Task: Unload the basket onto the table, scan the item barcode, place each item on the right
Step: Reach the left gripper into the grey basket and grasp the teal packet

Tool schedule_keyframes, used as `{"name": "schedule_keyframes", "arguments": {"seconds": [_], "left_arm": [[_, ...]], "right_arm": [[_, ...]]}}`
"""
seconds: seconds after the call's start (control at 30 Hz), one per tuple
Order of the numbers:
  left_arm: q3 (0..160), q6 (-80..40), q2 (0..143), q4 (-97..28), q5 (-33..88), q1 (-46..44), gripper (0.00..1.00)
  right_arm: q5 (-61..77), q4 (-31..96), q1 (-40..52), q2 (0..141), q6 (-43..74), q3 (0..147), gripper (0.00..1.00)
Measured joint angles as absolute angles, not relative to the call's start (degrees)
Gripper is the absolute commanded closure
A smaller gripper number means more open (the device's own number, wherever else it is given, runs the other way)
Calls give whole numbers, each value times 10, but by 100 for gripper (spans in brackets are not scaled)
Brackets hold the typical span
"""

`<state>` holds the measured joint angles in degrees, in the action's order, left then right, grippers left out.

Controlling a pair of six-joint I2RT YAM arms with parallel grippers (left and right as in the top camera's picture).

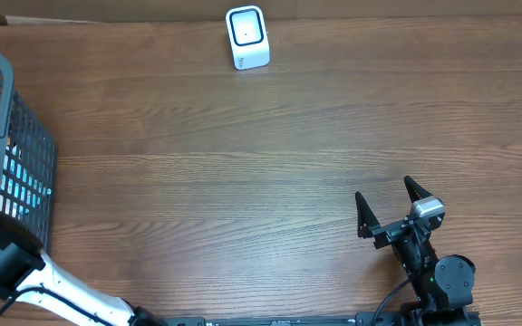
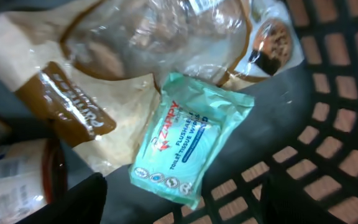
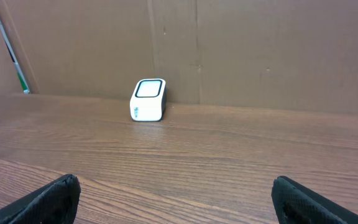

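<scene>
1. The right claw stands released; the left is closing. The left claw (image 2: 179, 202) hangs inside the basket (image 2: 331, 118). Its two dark fingertips (image 2: 89, 199) are spread to either side of the wipes pack (image 2: 188, 140) and touch neither edge. The right claw (image 1: 383, 188) is spread wide above the bare table (image 1: 243, 181), holding nothing.
2. Left wrist view, and partly overhead: the basket's contents. Overhead, the basket shows at the left edge as a grey lattice wall, its inside largely cut off by the frame. Of the left arm (image 1: 71, 290), the white link is seen there, and part of the claw.
3. Overhead and right wrist views only: the scanner (image 1: 247, 38), a small white box with a pale, dark-rimmed window. It sits at the far edge of the table, just before a cardboard wall (image 3: 260, 50) and well apart from the basket.
4. Wipes pack: teal, lying flat on the basket floor with its printed face up. Its long axis runs from lower left to upper right in the left wrist view, and the lettering follows that axis.
5. Basket contents: the wipes pack, a clear bag (image 2: 104, 74) with a brown band touching the pack's upper left side, and a blurred white package (image 2: 11, 180) at the lower left.
</scene>
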<state>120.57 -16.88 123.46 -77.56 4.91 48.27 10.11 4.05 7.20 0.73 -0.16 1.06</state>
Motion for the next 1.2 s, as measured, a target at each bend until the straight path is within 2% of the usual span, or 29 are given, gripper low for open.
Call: {"name": "schedule_keyframes", "arguments": {"seconds": [0.33,0.63,0.7,0.83,0.97,1.2], "left_arm": [[1206,-160,1320,-795,34,476,35],[1206,-147,1360,-780,31,430,37],[1206,-146,1365,-777,32,422,43],[1206,-142,1376,-771,32,410,74],[1206,-140,1378,-773,27,409,96],[1207,-135,1378,-783,28,413,96]], "right_arm": [[101,41,72,7,-1,11,0],[101,41,72,7,-1,11,0],[101,40,72,7,-2,11,0],[101,41,72,7,-1,11,0],[101,41,72,7,-1,11,0],[101,40,72,7,-1,11,0]]}}
